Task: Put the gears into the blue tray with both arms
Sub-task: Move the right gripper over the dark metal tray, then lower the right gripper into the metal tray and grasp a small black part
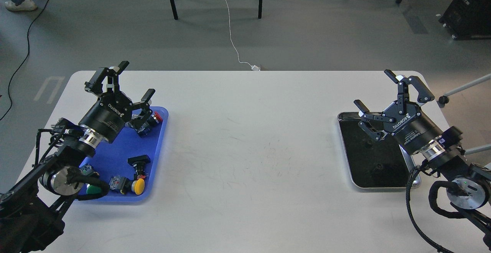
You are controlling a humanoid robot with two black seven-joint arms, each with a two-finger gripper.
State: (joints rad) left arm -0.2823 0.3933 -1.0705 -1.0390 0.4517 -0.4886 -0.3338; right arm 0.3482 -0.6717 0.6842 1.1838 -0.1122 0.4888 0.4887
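The blue tray [115, 145] lies at the left of the white table. My left gripper [136, 79] hangs open over its far end with nothing between the fingers. Two gears, tiny dark wheels [369, 143] [379, 166], lie faintly visible on the black floor of the silver-rimmed metal tray [345, 145] at the right. My right gripper [373, 88] stands open above that tray's far end, empty, apart from both gears. My left arm covers the blue tray's left side.
Push-button switches lie in the blue tray: a red-capped one [155, 118], a black-capped one [139, 161], a yellow one [138, 186] and a green one [90, 187]. Bare white tabletop [249, 149] stretches between the two trays.
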